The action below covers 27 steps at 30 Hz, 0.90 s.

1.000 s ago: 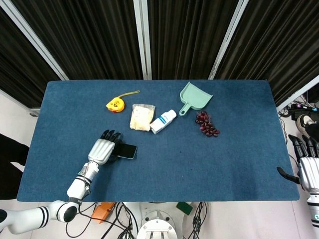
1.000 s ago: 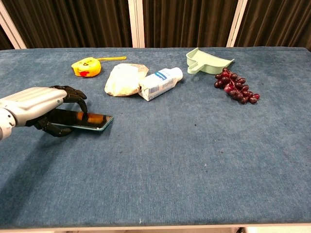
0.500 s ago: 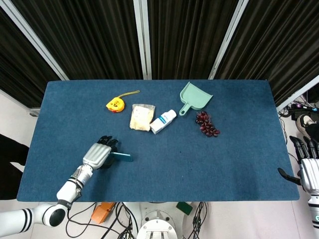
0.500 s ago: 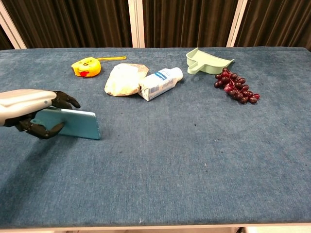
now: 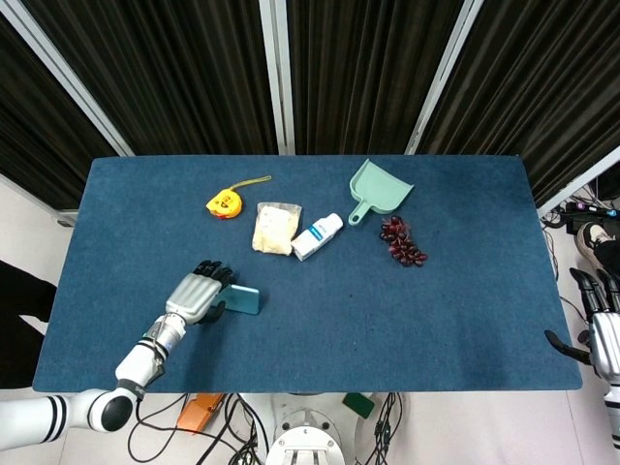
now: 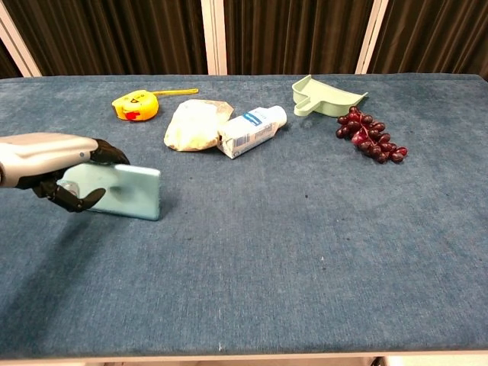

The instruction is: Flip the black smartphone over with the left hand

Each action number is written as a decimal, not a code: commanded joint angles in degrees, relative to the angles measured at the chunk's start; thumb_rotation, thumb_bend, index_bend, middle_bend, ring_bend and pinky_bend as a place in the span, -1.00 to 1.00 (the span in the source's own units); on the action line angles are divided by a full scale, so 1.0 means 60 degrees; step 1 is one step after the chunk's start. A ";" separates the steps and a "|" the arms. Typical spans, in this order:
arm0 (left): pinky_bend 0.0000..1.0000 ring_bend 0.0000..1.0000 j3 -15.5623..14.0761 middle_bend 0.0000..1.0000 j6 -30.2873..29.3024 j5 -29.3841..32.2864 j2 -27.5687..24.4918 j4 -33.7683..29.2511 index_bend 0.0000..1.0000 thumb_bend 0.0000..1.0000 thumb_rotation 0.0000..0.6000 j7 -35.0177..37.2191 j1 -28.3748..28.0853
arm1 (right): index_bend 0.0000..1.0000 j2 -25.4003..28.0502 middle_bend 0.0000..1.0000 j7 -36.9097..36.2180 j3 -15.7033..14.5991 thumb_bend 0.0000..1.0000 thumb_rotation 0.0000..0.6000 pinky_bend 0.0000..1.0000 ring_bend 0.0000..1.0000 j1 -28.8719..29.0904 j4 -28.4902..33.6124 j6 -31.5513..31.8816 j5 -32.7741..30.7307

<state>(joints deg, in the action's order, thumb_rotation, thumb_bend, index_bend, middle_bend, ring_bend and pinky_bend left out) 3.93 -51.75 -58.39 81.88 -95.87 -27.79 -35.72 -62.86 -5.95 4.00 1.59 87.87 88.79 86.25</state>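
The left hand [image 5: 196,294] has a ribbed silver-grey back and black fingers [image 6: 72,200]; its arm [image 5: 68,415] is white with black joint bands. The right hand [image 5: 603,329] shows a matching silver back and black fingers.

The left robot hand [image 6: 57,164] has tipped the smartphone [image 6: 122,191] from flat up onto its edge.

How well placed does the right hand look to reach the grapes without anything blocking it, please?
Probably yes: the right hand hangs open off the table's right edge, and the blue cloth between it and the grapes is bare. Actual arm reach cannot be judged.
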 commanded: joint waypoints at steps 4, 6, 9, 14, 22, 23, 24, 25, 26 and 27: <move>-1.00 -1.00 0.0013 -0.76 -0.0494 -0.0304 -0.0221 -0.0298 -0.58 0.12 1.00 0.0216 0.0102 | -0.72 -0.0004 -0.64 -0.0001 0.0011 -0.46 1.00 -0.97 -1.00 0.0006 0.0001 -0.0023 0.0002; -1.00 -1.00 0.0059 -0.76 -0.0852 -0.0550 -0.0366 -0.0456 -0.58 0.12 1.00 0.0482 0.0260 | -0.72 -0.0003 -0.64 0.0003 0.0021 -0.46 1.00 -0.97 -1.00 0.0019 0.0001 -0.0056 -0.0016; -1.00 -1.00 0.0130 -0.76 -0.1595 -0.0968 -0.0687 -0.0648 -0.58 0.08 1.00 0.0978 0.0642 | -0.72 0.0028 -0.64 0.0020 0.0039 -0.46 1.00 -0.97 -1.00 0.0042 0.0016 -0.0102 -0.0034; -1.00 -0.99 0.0144 -0.76 -0.3280 -0.1656 -0.1282 -0.0648 -0.58 -0.15 1.00 0.1725 0.1588 | -0.72 0.0124 -0.64 0.0022 0.0062 -0.46 1.00 -0.97 -1.00 0.0079 0.0069 -0.0171 -0.0043; -1.00 -0.99 -0.0547 -0.76 -0.5652 -0.2608 -0.2322 -0.0311 -0.58 -0.48 1.00 0.2873 0.3542 | -0.74 0.0328 -0.67 -0.0118 -0.0019 -0.46 1.00 -0.96 -1.00 0.0141 0.0336 -0.0309 0.0121; -1.00 -0.99 -0.0651 -0.76 -0.5822 -0.2663 -0.2433 -0.0317 -0.58 -0.50 1.00 0.2954 0.3745 | -0.74 0.0335 -0.67 -0.0107 -0.0033 -0.46 1.00 -0.96 -1.00 0.0146 0.0369 -0.0304 0.0161; -1.00 -0.99 -0.0795 -0.76 -0.6019 -0.2757 -0.2573 -0.0343 -0.58 -0.51 1.00 0.3066 0.3998 | -0.74 0.0344 -0.67 -0.0100 -0.0050 -0.46 1.00 -0.96 -1.00 0.0151 0.0414 -0.0292 0.0217; -1.00 -0.99 -0.0894 -0.76 -0.6156 -0.2821 -0.2666 -0.0373 -0.58 -0.52 1.00 0.3161 0.4180 | -0.74 0.0348 -0.67 -0.0092 -0.0060 -0.46 1.00 -0.96 -1.00 0.0154 0.0445 -0.0280 0.0255; -1.00 -0.99 -0.0988 -0.76 -0.6275 -0.2887 -0.2747 -0.0399 -0.58 -0.52 1.00 0.3249 0.4347 | -0.74 0.0350 -0.67 -0.0071 -0.0069 -0.46 1.00 -0.96 -1.00 0.0157 0.0475 -0.0269 0.0287; -1.00 -0.99 -0.1108 -0.76 -0.6403 -0.2998 -0.2847 -0.0423 -0.58 -0.53 1.00 0.3347 0.4540 | -0.74 0.0352 -0.67 -0.0024 -0.0075 -0.46 1.00 -0.96 -1.00 0.0163 0.0518 -0.0253 0.0327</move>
<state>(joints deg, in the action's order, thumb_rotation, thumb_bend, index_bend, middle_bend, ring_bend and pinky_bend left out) -0.97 -88.52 -74.82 66.51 -98.24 -9.39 -10.73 -60.78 -6.27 3.61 2.53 90.80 87.18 88.03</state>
